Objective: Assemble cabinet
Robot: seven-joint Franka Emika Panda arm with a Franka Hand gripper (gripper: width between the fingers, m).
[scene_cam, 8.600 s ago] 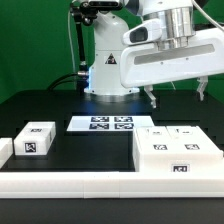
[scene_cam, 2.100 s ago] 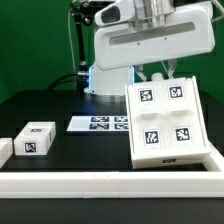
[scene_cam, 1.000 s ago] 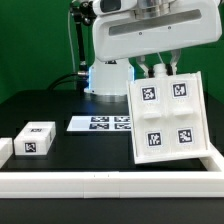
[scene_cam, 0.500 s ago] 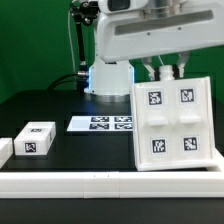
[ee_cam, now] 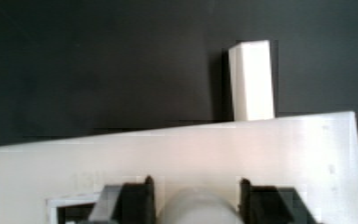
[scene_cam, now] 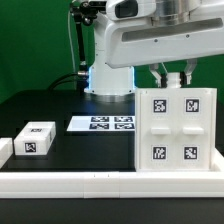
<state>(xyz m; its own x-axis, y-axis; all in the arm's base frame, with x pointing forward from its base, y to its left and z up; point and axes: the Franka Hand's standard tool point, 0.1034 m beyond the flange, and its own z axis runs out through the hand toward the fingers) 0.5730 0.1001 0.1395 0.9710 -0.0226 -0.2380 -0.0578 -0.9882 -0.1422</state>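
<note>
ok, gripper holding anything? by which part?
The gripper grips the cabinet body by the small round post on its top; the body stands upright, tagged face toward the exterior view.

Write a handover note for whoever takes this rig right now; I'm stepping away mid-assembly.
Grip: the end effector is shut on the small round post on top of the cabinet body, with a finger on either side in the wrist view.
Parts: the cabinet body stands upright at the exterior view's right, tagged face to the camera, by the border rail. The drawer block lies loose at the exterior view's left, with the marker board between them.
Done: body upright.
Left: drawer block not yet fitted.
</note>
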